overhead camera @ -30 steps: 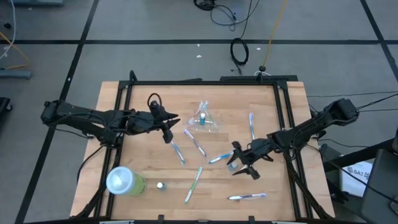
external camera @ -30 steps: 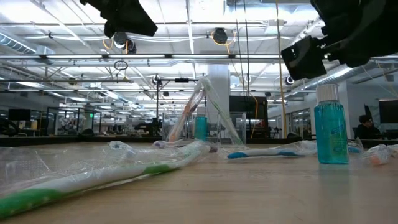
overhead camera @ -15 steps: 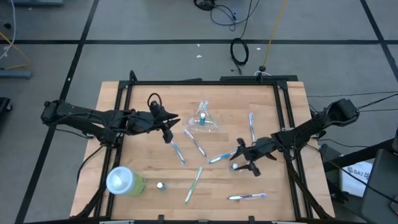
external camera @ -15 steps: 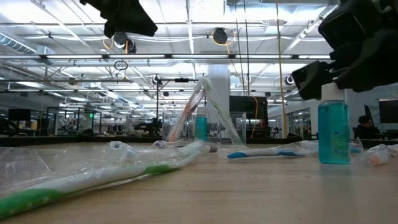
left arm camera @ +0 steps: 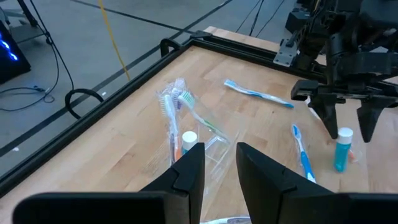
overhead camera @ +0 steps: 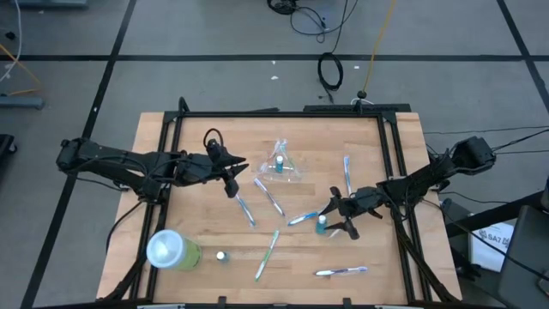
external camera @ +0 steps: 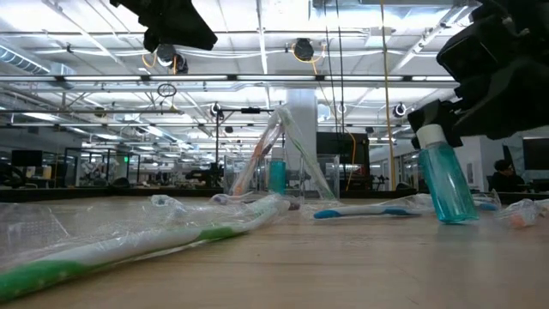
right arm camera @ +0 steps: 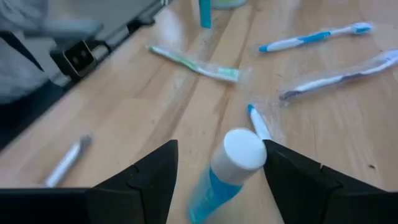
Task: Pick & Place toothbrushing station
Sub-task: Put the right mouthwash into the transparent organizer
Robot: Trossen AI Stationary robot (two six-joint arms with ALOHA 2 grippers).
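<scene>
Bottle first: from above, our right claw [overhead camera: 337, 216] straddles the white-capped teal bottle [overhead camera: 322, 225] mid-surface, fingers apart, while the left claw [overhead camera: 232, 176] hangs near the clear cup [overhead camera: 280, 165] with toothbrushes scattered around. At surface level, the bottle [external camera: 446, 176] leans, its cap under the right claw. From the left wrist, our fingers [left arm camera: 186, 171] stand slightly parted on nothing, the cup [left arm camera: 186, 134] ahead. From the right wrist, the cap [right arm camera: 244, 149] sits between spread fingers [right arm camera: 152, 168]. We should centre on the tilted body, then close gently so it doesn't topple.
</scene>
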